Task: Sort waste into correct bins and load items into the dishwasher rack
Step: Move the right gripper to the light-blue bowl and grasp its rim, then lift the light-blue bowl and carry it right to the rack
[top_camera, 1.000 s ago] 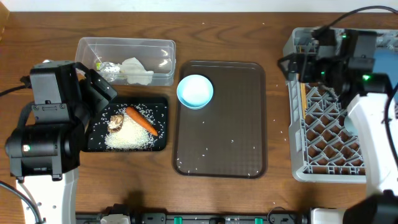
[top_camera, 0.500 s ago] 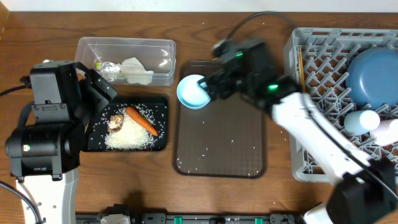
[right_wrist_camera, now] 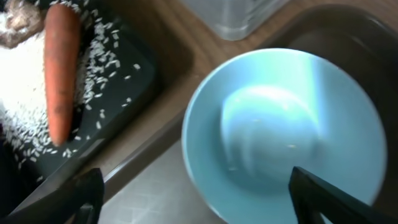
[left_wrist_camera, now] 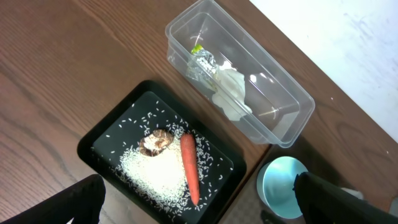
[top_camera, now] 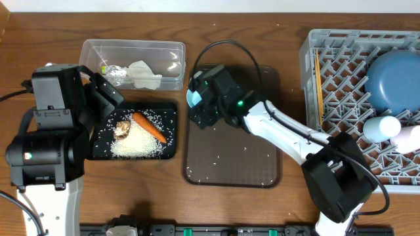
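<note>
Light-blue cup (right_wrist_camera: 283,134), round, glossy — right tool (right_wrist_camera: 199,186) spread wide over it, left tool (left_wrist_camera: 202,196) released too

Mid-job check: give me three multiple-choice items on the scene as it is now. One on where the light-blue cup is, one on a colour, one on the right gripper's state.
1. Where does the light-blue cup stand?
A) on the brown tray, at the corner nearest the clear tub
B) in the grey rack
C) on the bare table

2. What colour is the tray holding the rice heap and the carrot?
A) brown
B) black
C) grey

3. The right gripper is:
A) shut on the carrot
B) shut on the cup
C) open, at the cup

Answers:
1. A, the cup sits on the brown tray's corner beside the tub.
2. B, heap and carrot lie in the black tray.
3. C, the right wrist view shows its fingers wide apart.
</note>
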`<state>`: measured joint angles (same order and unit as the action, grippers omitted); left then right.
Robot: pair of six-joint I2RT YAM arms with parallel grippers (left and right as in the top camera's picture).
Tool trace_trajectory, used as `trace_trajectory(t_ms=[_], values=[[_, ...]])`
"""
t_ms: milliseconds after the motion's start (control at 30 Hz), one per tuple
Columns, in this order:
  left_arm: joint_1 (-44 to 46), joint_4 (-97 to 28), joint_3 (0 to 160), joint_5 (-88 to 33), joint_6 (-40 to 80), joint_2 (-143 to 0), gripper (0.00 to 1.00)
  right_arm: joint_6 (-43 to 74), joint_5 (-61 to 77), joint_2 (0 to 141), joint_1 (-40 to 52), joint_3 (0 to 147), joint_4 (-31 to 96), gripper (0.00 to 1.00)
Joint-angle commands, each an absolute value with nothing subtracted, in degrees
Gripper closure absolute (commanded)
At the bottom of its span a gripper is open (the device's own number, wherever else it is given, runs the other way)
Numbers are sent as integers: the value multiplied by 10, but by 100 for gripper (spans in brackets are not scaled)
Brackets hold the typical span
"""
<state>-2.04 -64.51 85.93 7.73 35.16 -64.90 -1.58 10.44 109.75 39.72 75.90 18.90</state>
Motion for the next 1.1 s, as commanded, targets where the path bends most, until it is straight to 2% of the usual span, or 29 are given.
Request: trace_trajectory(t_ms=[0, 400, 467, 800, 933, 1067], values=[[-20, -647, 861, 86, 352, -651, 2, -37, 87, 1105, 411, 761, 192, 18], [-20, -647, 861, 86, 352, -651, 2, -73, 44, 1157, 412, 761, 193, 23], [-20, -647, 861, 86, 352, -651, 2, -74, 40, 1157, 412, 761, 193, 34], [-20, -647, 861, 86, 352, -651, 2, -73, 25, 1163, 412, 761, 215, 69], [-20, -647, 861, 86, 352, -651, 2, -49, 15, 1162, 412, 761, 225, 82], [-20, -647, 861, 86, 352, -651, 2, -23, 13, 1156, 412, 761, 237, 88]])
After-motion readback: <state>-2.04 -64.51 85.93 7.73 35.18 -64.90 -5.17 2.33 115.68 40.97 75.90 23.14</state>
